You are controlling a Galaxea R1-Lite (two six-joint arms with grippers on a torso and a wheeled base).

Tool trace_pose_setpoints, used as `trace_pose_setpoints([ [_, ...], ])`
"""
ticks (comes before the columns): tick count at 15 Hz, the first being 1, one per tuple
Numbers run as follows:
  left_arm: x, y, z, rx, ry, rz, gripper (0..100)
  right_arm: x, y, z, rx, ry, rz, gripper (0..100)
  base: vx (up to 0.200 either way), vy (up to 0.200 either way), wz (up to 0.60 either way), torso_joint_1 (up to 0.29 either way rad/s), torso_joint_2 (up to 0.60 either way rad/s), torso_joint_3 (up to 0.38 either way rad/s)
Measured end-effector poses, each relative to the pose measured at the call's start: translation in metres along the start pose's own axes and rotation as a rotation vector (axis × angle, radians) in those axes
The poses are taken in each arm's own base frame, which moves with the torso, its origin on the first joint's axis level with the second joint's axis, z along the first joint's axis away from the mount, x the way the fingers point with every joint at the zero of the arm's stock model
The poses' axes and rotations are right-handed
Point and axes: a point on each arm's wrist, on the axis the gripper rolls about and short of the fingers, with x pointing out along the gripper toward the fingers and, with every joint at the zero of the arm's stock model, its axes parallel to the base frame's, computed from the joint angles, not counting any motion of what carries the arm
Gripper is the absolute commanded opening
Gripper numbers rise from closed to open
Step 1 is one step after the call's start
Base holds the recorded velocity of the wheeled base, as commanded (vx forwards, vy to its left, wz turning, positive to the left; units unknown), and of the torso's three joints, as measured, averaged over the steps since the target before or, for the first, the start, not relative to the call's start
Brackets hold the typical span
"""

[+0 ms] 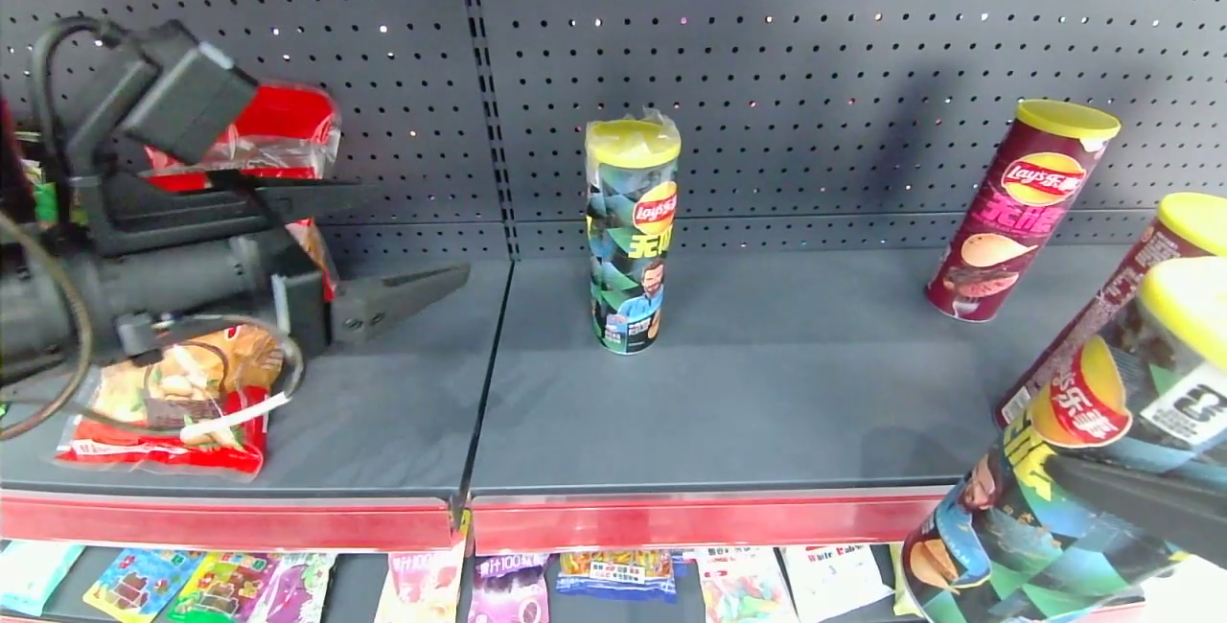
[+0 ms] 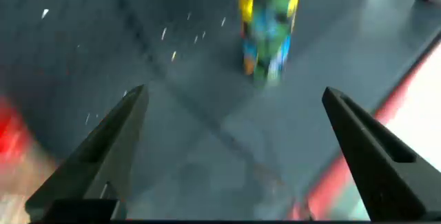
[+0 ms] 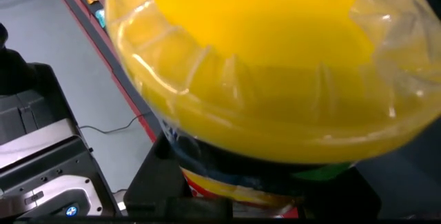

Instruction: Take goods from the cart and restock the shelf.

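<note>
Green chip can (image 1: pixel 1064 470) is gripped by right pincer (image 3: pixel 255 195) at near right; left pincer (image 2: pixel 234 93) stands spread wide above shelf (image 1: pixel 767 393), beside snack bag (image 1: pixel 206 359).

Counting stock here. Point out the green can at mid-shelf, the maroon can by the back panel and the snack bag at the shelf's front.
green can (image 1: pixel 633 249), head view, label middle.
maroon can (image 1: pixel 1018 216), head view, label middle.
snack bag (image 1: pixel 120 403), head view, printed front.

We note even, bright light; soft shadow on pegboard (image 1: pixel 767 77) beside maroon can (image 1: pixel 1016 211); glare on green can (image 1: pixel 987 546), yellow lid (image 3: pixel 275 45).
</note>
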Motion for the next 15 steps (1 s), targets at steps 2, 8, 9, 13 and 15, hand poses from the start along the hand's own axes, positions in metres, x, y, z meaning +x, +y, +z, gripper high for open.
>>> trace_pose_setpoints([
  [2,0.036,0.007,0.011,0.012,-0.034,-0.035,100,-0.001,0.0,0.0,0.0,-0.002,-0.002,0,0.0,0.0,0.0,0.0,0.0,0.0],
  [8,0.102,-0.011,0.018,0.009,-0.023,-0.087,100,-0.002,0.0,0.001,0.0,-0.009,-0.005,0,0.0,0.0,0.0,0.0,0.0,0.0],
  [9,0.105,-0.014,0.017,0.009,-0.018,-0.089,100,-0.002,0.0,0.001,0.0,-0.01,-0.006,0,0.0,0.0,0.0,0.0,0.0,0.0],
  [13,0.118,-0.026,0.021,0.017,-0.016,-0.074,100,-0.003,0.001,0.0,0.0,-0.009,-0.007,0,0.0,0.0,0.0,0.0,0.0,0.0],
  [15,0.125,-0.031,0.023,0.02,-0.018,-0.069,100,-0.003,0.0,0.0,0.001,-0.009,-0.008,0,0.0,0.0,0.0,0.0,0.0,0.0],
])
